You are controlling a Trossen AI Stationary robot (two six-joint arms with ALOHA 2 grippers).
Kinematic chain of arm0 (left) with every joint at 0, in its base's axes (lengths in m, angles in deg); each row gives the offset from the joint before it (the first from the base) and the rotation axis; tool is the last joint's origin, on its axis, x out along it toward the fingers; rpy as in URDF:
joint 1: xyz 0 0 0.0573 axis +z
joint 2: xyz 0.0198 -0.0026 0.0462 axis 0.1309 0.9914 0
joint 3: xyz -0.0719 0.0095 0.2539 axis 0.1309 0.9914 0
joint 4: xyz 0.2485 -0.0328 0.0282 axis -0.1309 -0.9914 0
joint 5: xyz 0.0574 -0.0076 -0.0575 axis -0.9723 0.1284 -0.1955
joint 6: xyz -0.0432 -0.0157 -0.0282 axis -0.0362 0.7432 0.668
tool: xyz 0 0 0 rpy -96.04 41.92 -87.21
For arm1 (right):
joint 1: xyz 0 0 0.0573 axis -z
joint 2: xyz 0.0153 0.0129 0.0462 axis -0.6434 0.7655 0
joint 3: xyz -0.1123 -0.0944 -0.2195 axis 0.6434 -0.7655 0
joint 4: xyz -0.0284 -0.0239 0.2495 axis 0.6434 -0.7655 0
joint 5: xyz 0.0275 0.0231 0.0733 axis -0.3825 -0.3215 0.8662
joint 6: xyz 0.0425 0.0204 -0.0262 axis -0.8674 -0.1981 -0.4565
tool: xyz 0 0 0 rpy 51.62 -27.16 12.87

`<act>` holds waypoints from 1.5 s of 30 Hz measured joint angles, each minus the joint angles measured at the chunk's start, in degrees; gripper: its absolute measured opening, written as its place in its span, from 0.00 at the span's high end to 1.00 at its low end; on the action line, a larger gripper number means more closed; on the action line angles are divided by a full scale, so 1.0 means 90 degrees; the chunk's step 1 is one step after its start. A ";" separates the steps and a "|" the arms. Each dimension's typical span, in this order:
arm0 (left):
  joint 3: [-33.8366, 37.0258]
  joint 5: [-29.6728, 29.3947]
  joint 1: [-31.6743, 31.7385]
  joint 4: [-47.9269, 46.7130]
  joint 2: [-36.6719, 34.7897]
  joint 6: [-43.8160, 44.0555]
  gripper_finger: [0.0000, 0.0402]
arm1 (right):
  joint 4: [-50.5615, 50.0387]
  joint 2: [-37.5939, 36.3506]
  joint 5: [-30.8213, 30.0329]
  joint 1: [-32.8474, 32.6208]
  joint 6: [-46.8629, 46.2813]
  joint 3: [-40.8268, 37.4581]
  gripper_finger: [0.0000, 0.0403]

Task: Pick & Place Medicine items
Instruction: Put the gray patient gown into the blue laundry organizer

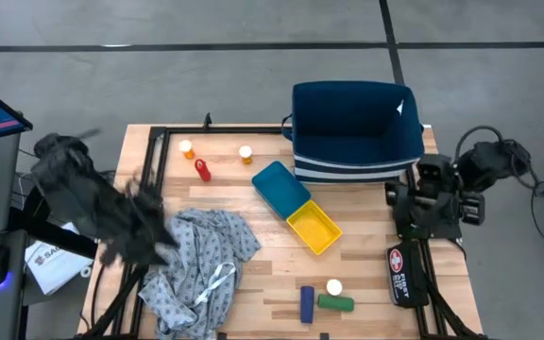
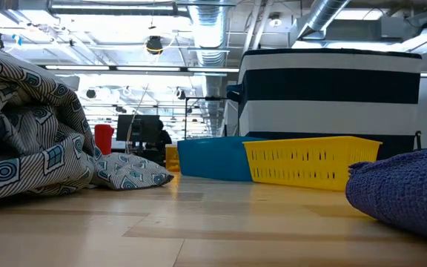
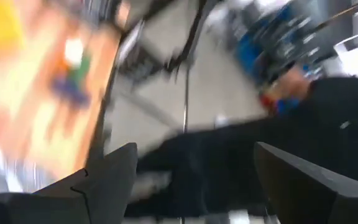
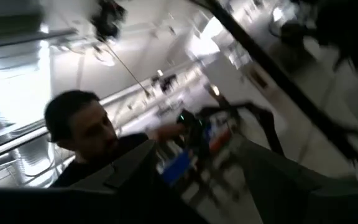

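High view shows the wooden table (image 1: 366, 283) with the medicine items spread in two groups. Near the far left edge stand two small orange pill bottles with white caps, one (image 1: 187, 149) just left of the other (image 1: 246, 154), and a small red bottle (image 1: 202, 170) lies between them, a little nearer the camera side. At the near edge, a small blue cloth roll lies just beside a green bottle (image 1: 336, 303), with a third white-capped pill bottle (image 1: 334, 287) touching or almost touching the green one.

A blue rectangular tray (image 1: 280, 188) and a yellow rectangular tray (image 1: 314, 228) sit end to end on a slant in the middle of the table. Behind them stands a dark blue fabric bin with white stripes (image 1: 355, 132). A crumpled grey-blue patterned cloth (image 1: 201, 260) covers the near left part of the table.

The left gripper (image 1: 149, 238) hangs blurred over the left edge of the cloth; its wrist view shows its two dark fingers (image 3: 114, 177) spread wide with nothing between them. The right gripper (image 1: 427, 212) waits at the right edge of the table, beside the bin; its wrist view shows its fingers apart and holding nothing, pointing up toward the ceiling, where a person (image 4: 82, 140) shows in the room.
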State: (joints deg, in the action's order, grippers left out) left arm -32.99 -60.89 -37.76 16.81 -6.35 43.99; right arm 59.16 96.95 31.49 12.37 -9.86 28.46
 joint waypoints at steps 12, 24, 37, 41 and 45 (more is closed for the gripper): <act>0.0471 0.0692 -0.1356 -0.2632 0.1149 0.3940 0.15 | -0.1986 0.0380 -0.1208 -0.0841 -0.0720 0.1336 0.43; 0.2198 0.1706 -0.1212 -0.0364 0.2143 0.4472 0.02 | -0.1818 0.0385 -0.1676 -0.1228 -0.0805 0.1329 0.47; 0.4028 0.0844 -0.0339 -0.0058 0.2314 0.5461 0.01 | -0.1223 0.0385 -0.2215 -0.1733 -0.0488 0.1329 0.49; 0.4345 0.0506 0.0220 0.0054 0.2312 0.5414 0.01 | -0.1225 0.0385 -0.2349 -0.1829 -0.0470 0.1329 0.50; 0.4680 0.0365 0.0809 0.0455 0.2363 0.5250 0.01 | -0.1225 0.0385 -0.2347 -0.1847 -0.0467 0.1329 0.50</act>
State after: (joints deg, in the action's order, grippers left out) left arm 9.13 -57.60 -30.48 20.91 14.92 91.24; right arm 48.13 100.41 10.37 -4.25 -14.06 40.42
